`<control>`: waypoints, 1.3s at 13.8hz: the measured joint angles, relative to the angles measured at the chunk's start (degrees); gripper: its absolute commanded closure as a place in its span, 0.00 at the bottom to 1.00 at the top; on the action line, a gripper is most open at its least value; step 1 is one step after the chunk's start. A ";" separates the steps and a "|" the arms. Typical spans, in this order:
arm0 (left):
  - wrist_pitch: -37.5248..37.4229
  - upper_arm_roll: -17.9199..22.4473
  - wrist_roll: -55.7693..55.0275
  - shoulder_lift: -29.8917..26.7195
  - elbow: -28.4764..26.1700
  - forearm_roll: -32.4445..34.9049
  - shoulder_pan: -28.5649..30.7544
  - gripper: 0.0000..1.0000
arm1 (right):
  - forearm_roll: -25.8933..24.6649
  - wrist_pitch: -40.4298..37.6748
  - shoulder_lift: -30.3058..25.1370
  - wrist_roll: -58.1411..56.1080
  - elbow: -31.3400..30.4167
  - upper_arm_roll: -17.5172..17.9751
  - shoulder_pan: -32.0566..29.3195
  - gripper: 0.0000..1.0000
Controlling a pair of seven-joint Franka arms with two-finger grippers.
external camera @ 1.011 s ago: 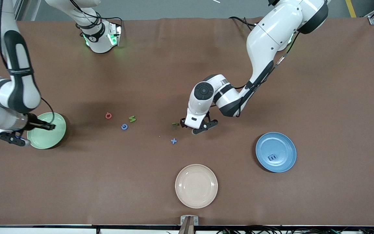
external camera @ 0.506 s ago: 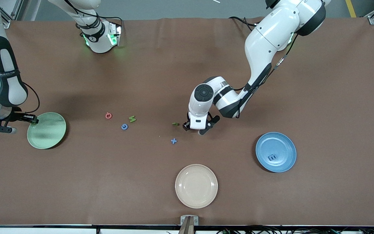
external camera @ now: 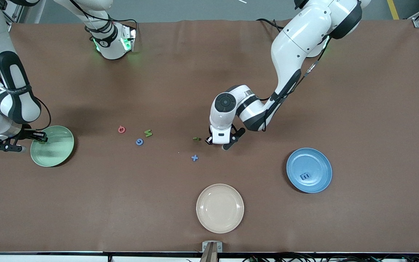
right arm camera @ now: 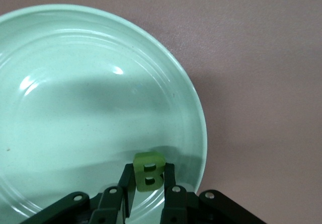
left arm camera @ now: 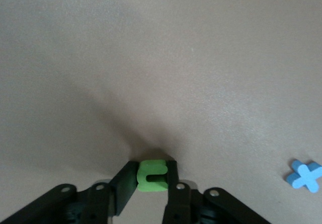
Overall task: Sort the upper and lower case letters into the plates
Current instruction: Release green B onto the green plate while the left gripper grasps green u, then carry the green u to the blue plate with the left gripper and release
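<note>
A: Right gripper (right arm camera: 146, 183), status?

B: Clamped on a green letter B (right arm camera: 148, 170). It hangs over the rim of the pale green plate (external camera: 58, 153), at the mid-left edge of the front view. The plate bowl lies from the fingertips toward the middle of the table, so my guess is the drop needs a short push inward, or it can just release here. I see no letters lying in that plate.

A: Arm pose?

B: Right arm comes down the left edge of the front view, wrist folded low, fingers pointing toward the plate.

A: Left gripper (left arm camera: 151, 181)?

B: Low at the table, centre of the front view, fingers pinched on a small green letter (left arm camera: 152, 174) that looks like a lower-case c or u, can't tell which. In the left wrist view its open side faces the right-hand finger. Can't tell if it is off the cloth.

A: Where does it go?

B: Likely the blue plate (external camera: 318, 160), lower right of the front view, nearer the front camera than the gripper, with a blue letter m (external camera: 305, 176) in it. Left arm is the nearer one for that.

A: Rest?

B: Blue x (external camera: 194, 158) just below the left gripper in the front view. Red letter (external camera: 122, 129), green letter (external camera: 148, 133) and blue letter (external camera: 139, 142) sit left of centre, between the arms. Cream plate (external camera: 231, 222) at bottom centre.
</note>
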 measured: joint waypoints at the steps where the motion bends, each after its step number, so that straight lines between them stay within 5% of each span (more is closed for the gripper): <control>1: -0.01 0.20 0.47 -0.05 0.13 0.04 0.03 0.99 | 0.00 0.02 0.11 0.00 0.00 0.03 0.00 0.30; 2: -0.22 0.85 2.06 -0.17 0.34 0.09 0.24 0.99 | 0.00 0.01 0.12 0.00 0.01 0.06 0.02 0.00; 7: -4.73 2.45 22.44 -4.54 1.46 0.14 9.85 0.99 | 0.07 -4.88 -1.32 2.77 1.63 0.41 1.93 0.00; 11: -12.81 2.60 50.76 -8.92 1.24 0.41 22.50 0.95 | 0.10 -17.46 -7.72 26.22 2.62 0.71 11.38 0.00; 12: -13.46 2.61 56.32 -9.02 0.98 0.41 24.87 0.89 | 0.08 -19.11 -8.59 33.63 2.60 0.88 14.67 0.00; 13: -13.62 2.67 61.02 -8.87 0.58 0.41 26.74 0.67 | 0.08 -19.71 -8.92 40.35 2.56 1.03 18.12 0.00; 14: -13.64 2.70 65.17 -8.59 0.11 0.41 28.27 0.21 | 0.09 -19.68 -8.88 46.23 2.45 1.13 21.52 0.00; 15: -13.63 2.71 68.06 -8.14 -0.26 0.41 29.58 0.00 | 0.14 -19.30 -8.78 51.79 2.24 1.23 24.78 0.00; 18: -13.60 2.45 70.04 -7.09 -0.43 0.41 30.85 0.00 | 0.87 -15.48 -8.03 63.95 2.08 1.33 32.02 0.00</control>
